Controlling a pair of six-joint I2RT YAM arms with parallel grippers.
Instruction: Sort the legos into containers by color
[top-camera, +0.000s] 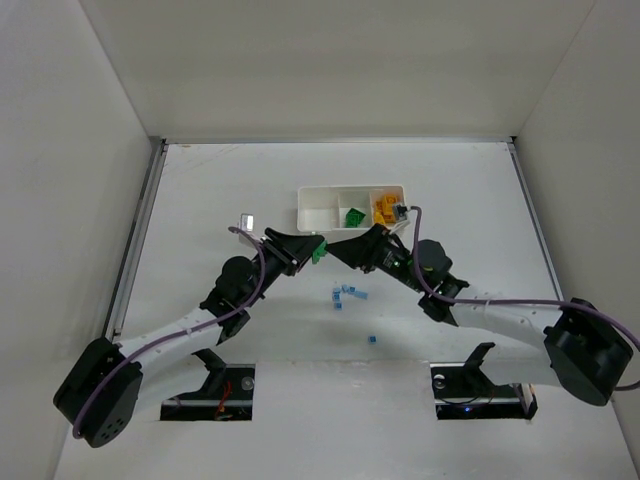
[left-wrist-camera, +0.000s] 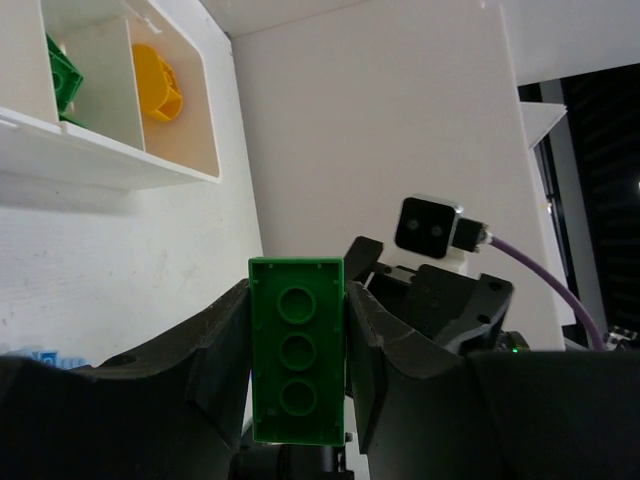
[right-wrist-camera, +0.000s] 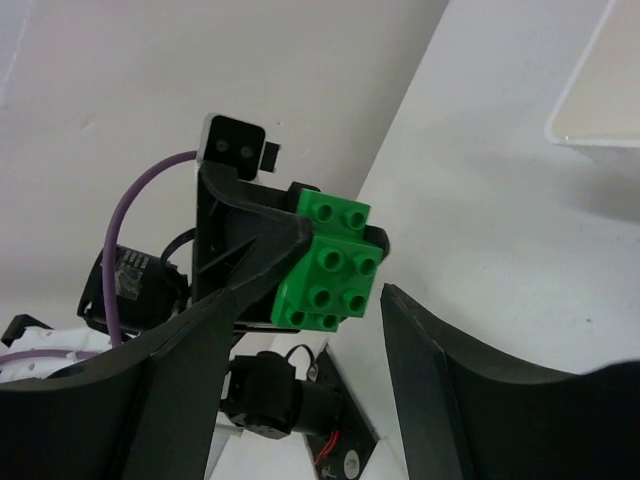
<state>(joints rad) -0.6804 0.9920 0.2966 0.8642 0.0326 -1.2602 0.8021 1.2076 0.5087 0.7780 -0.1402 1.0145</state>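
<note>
My left gripper (top-camera: 310, 250) is shut on a green lego (top-camera: 319, 251), held in the air just in front of the white tray (top-camera: 318, 192). In the left wrist view the green lego (left-wrist-camera: 297, 350) shows its hollow underside, pinched between both fingers (left-wrist-camera: 225, 345). My right gripper (top-camera: 336, 250) faces it, open. In the right wrist view the studded green lego (right-wrist-camera: 330, 265) sits just beyond the spread fingers (right-wrist-camera: 425, 340), touching neither. A green brick (top-camera: 353, 216) lies in the tray's middle container and yellow ones (top-camera: 384, 210) in the right one. Small blue legos (top-camera: 350, 294) lie loose on the table.
One more blue brick (top-camera: 372, 339) lies nearer the arm bases. The tray's left compartment (top-camera: 320, 210) looks empty. White walls enclose the table on three sides. The left wrist view shows the tray (left-wrist-camera: 110, 160) up to the left and the right arm's wrist camera (left-wrist-camera: 430, 225) close ahead.
</note>
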